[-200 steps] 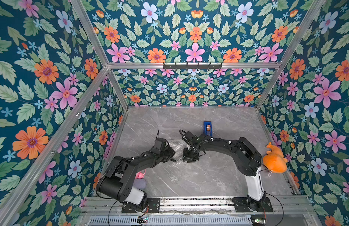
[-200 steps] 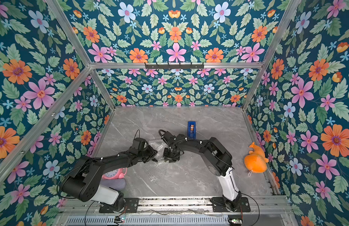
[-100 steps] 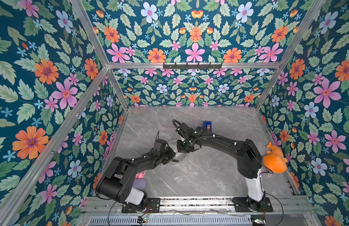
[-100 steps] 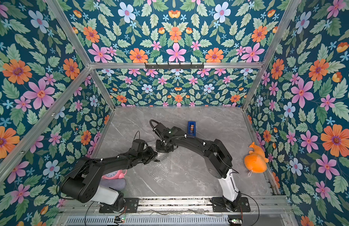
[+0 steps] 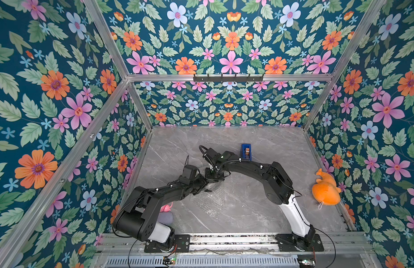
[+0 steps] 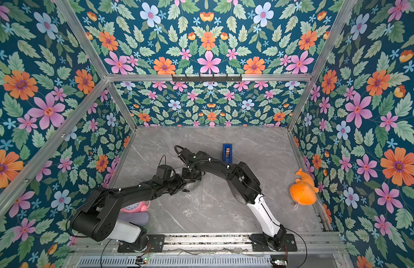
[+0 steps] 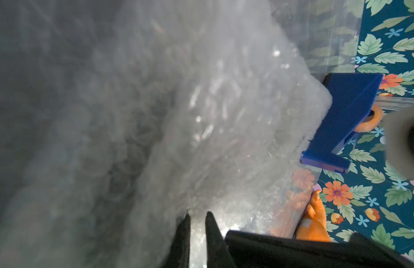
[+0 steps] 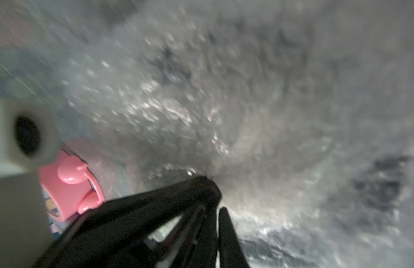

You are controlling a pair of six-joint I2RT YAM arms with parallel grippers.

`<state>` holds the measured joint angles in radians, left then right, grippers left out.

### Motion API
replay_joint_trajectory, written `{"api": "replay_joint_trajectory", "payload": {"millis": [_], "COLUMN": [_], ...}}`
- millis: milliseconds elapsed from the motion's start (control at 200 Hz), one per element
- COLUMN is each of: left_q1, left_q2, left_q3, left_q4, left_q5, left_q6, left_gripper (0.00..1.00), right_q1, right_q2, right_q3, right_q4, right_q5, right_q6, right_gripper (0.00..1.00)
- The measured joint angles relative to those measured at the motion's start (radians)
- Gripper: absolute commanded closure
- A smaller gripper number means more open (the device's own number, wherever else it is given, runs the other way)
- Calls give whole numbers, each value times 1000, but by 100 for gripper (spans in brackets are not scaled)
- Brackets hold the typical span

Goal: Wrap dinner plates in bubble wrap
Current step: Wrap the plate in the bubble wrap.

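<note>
Pinching bubble wrap (image 7: 224, 116) w/ L gripper (image 7: 198, 215) & R gripper (image 8: 212, 210), jaws pressed nearly together, wrap bunched at tips

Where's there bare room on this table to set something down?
Bare: the far strip behind the blue tape dispenser, and the marble between the right arm and the orange plush toy. Crowded: the middle, where the left gripper and right gripper pinch the bubble wrap, and the near-left corner by the pink alarm clock.
</note>
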<state>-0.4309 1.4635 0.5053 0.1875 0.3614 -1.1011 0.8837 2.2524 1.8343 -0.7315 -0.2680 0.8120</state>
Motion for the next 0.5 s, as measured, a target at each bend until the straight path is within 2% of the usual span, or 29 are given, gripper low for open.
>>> {"api": "replay_joint_trajectory", "payload": {"millis": [130,235,315,500], "left_q1": [0,-1,-1,-1], "left_q2": [-24,-42,-42,2], "left_q3": [6,19,33,50], "left_q4": [-3,-6,-8,-4], "left_q5": [-7,-16,-24,-24], "left_q6": [-19,-19,-19,-15], "left_gripper": [78,78,81,97], "right_q1": [7,9,9,9], "right_q2": [-55,-84,-86,-91], "right_q3": [-159,-218,-231,-234], "right_q4": [55,109,131,137], "right_q5": [-19,-31,-39,-38], "right_q6": [29,50,56,69], "right_gripper": [93,94,94,94]}}
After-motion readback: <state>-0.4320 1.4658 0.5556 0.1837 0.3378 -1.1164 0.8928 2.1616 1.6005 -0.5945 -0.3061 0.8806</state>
